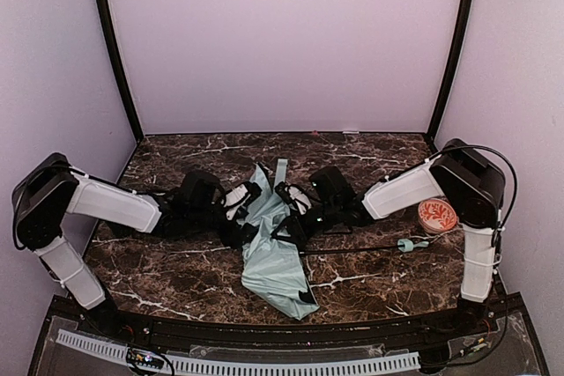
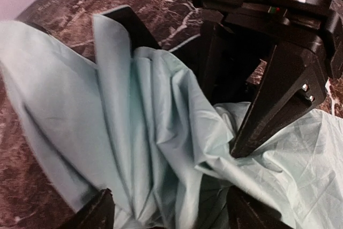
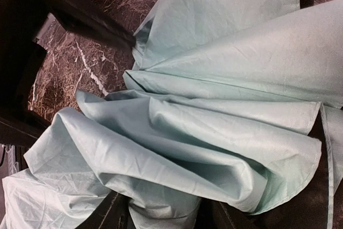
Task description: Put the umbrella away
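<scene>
A small round red-patterned dish (image 1: 436, 215) sat on the dark marble counter (image 1: 176, 279) near the right arm, well apart from the cloth. The umbrella (image 1: 273, 257) lay collapsed mid-counter between the two arms. Its pale green cloth was in loose folds, and its thin black shaft (image 1: 352, 252) ran rightward to a small green handle (image 1: 407, 244).

The left fingers (image 2: 96, 210) stood wide, with folds of cloth lying between them. The right fingers (image 3: 110, 215) were set closer together, with a bunch of cloth between them. I could not tell whether they pinched it. In the left wrist view one right finger touched the cloth with its tip.

From above, both sets of fingers merged into dark shapes at the cloth's edge. The wrist views cut off some of the fingers and most of the umbrella.
</scene>
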Robot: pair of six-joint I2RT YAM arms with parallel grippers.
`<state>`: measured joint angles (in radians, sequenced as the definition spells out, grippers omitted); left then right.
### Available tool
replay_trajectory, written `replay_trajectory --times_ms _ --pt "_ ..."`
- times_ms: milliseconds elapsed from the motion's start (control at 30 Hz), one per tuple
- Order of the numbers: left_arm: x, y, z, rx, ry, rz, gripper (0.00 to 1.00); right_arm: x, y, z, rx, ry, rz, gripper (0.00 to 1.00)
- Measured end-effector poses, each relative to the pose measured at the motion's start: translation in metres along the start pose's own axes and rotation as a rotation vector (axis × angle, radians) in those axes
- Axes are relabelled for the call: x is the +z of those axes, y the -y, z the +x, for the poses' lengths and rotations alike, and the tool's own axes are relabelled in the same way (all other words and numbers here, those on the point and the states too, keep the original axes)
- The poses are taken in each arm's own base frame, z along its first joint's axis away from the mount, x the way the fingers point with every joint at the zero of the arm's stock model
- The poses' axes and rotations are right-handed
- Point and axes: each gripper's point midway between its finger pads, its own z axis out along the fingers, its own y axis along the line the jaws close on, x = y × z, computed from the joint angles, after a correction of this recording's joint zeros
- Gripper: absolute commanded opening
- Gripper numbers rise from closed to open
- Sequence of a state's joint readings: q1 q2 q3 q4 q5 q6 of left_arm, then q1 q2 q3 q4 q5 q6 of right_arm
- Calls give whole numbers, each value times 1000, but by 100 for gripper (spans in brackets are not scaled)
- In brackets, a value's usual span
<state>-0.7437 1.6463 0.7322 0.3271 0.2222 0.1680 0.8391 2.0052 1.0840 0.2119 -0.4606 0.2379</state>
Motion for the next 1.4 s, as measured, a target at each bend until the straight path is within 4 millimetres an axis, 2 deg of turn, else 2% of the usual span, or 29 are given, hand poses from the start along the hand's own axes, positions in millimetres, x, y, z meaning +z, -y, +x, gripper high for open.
replay_trajectory --times_ms 67,133,200,267,333,400,467,667,733,767,800,900,933,1000,1100,1267,1333,1400 --pt "-15 -8 -11 12 25 -61 78 0 1 1 3 -2 3 49" --pt "-38 -12 -34 47 80 -125 76 1 2 2 6 -6 7 49" --pt "-61 -3 -60 122 151 -165 75 3 3 2 9 -11 9 49" --pt "-77 33 -81 219 215 -115 75 5 5 2 15 -19 13 49" --pt "-84 80 -88 307 250 12 76 6 7 2 21 -30 16 49" --pt "-85 122 -80 374 246 160 77 6 7 2 26 -39 19 49" --pt "-80 150 -65 417 211 271 79 6 7 1 30 -47 22 49" --pt "-51 186 -17 525 56 416 80 7 8 1 39 -62 30 49" --pt "-45 194 -14 563 38 448 79 6 8 1 40 -63 32 49" --pt "-40 197 -9 572 25 458 75 6 8 1 40 -64 33 49" --pt "-37 199 -7 584 19 465 66 6 9 1 40 -65 34 49" --pt "-27 197 -4 600 -1 439 3 6 9 1 38 -66 39 49" --pt "-22 193 -4 608 -6 408 0 6 9 1 37 -66 40 49" --pt "-17 184 -11 606 4 341 0 6 9 1 30 -67 40 48" --pt "-18 163 -34 559 80 235 0 7 9 2 11 -69 39 48" --pt "-36 109 -73 391 195 112 0 6 7 8 -21 -72 29 48" --pt "-37 87 -82 338 221 62 0 5 6 10 -35 -71 20 48" --pt "-34 70 -82 290 216 28 0 4 4 12 -46 -73 13 48"
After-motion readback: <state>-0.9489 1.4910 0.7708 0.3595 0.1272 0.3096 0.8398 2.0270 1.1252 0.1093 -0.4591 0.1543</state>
